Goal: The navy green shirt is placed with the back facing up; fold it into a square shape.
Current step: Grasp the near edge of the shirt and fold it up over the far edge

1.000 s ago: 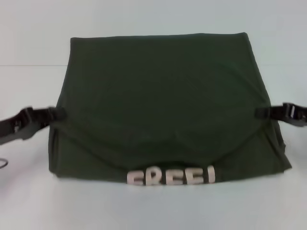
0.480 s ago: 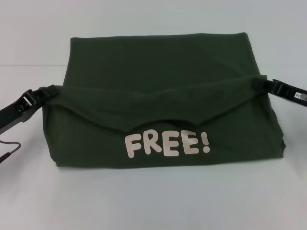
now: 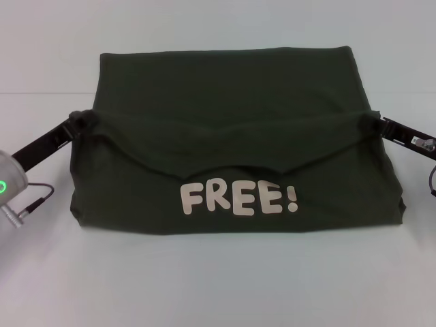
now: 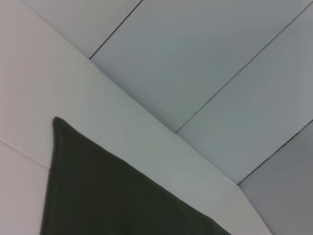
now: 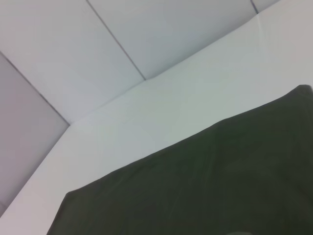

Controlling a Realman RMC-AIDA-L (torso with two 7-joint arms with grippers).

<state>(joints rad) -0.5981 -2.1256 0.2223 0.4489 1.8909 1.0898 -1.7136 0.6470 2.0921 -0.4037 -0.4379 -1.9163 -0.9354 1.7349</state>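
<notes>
The navy green shirt (image 3: 225, 88) lies on the white table as a wide dark olive block, partly folded. A white "FREE!" print (image 3: 238, 199) shows on its near part. A folded-over flap runs across the middle, lifted at both ends. My left gripper (image 3: 80, 122) is shut on the flap's left corner, where the cloth bunches around its tips. My right gripper (image 3: 373, 122) is shut on the right corner in the same way. Both wrist views show only the shirt's cloth, in the left wrist view (image 4: 98, 196) and the right wrist view (image 5: 205, 186), against table and wall.
The white table (image 3: 218, 286) extends on all sides of the shirt. My left wrist with a green light (image 3: 5, 184) and a thin cable (image 3: 34, 193) sit at the left edge. Panelled walls stand behind the table.
Both grippers have carried the flap's corners away from me, drawing the flap back over the shirt. The "FREE!" print, first half hidden, now shows whole.
</notes>
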